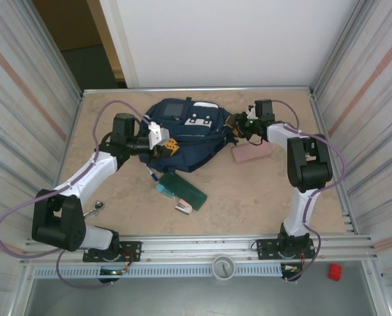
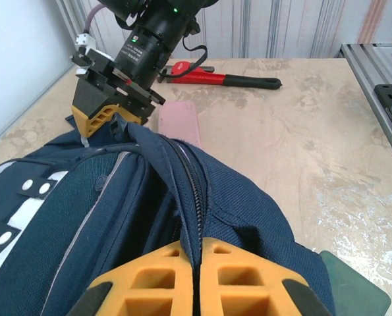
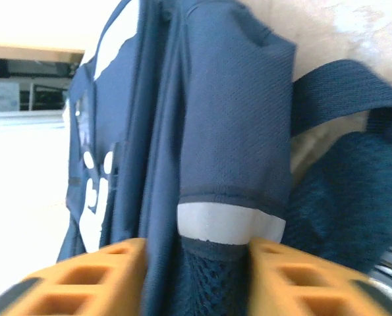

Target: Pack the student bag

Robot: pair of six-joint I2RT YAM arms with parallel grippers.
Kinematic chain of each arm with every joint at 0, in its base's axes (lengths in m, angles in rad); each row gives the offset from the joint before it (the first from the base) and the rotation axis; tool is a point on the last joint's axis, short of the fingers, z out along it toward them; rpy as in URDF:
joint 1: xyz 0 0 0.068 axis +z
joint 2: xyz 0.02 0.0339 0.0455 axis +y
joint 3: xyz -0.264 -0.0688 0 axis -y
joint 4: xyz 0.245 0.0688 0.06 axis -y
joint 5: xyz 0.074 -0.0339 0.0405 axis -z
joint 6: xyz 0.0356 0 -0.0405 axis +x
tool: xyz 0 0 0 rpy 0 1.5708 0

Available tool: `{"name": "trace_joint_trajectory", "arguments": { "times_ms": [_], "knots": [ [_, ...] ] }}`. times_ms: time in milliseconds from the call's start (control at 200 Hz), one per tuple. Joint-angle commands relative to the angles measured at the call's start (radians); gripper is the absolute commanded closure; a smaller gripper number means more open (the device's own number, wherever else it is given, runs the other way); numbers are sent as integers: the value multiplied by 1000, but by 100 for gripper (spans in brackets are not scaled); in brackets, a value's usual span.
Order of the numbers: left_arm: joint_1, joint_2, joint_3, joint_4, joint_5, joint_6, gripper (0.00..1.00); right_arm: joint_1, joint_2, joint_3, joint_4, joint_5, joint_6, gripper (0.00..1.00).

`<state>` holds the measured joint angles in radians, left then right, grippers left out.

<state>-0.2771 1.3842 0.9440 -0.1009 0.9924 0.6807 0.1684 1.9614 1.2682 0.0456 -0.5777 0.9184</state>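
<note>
One student bag (image 1: 182,131) lies pinched between left tool (image 1: 172,146) and right tool (image 2: 113,122).

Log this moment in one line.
bag: lying on table | left pincer: shut on its zipper edge | right pincer: astride its side, grip unclear

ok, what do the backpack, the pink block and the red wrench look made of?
Backpack: navy woven fabric, matte; the weave and stitched seams show, likely synthetic. Pink block: matte, soft-edged, perhaps foam or rubber; can't tell which. Wrench: probably red painted metal, by its sheen; dark tip perhaps a grip.
</note>
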Motion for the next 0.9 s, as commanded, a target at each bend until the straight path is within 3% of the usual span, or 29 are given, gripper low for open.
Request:
{"name": "trace_joint_trajectory", "arguments": {
  "times_ms": [0,70,155,341,546,691,892],
  "knots": [
    [-7,5,62,30,-1,13,99,-10,-43,-4,45,-43,19,83],
    [-8,23,72,24,-71,-4,98,-34,-110,-51,59,-37,3,95],
    [-8,53,98,12,-187,-39,97,-55,-211,-107,55,-10,-38,100],
    [-4,129,160,-1,-432,-129,94,-23,-400,-225,-12,99,-150,100],
    [17,211,201,-53,-658,-283,76,97,-426,-325,-43,265,-204,100],
    [50,248,248,-141,-832,-525,56,175,-375,-360,-6,332,-185,89],
    [72,96,102,-51,-843,-787,41,230,-379,-364,-81,369,-255,57]
  ]
}}
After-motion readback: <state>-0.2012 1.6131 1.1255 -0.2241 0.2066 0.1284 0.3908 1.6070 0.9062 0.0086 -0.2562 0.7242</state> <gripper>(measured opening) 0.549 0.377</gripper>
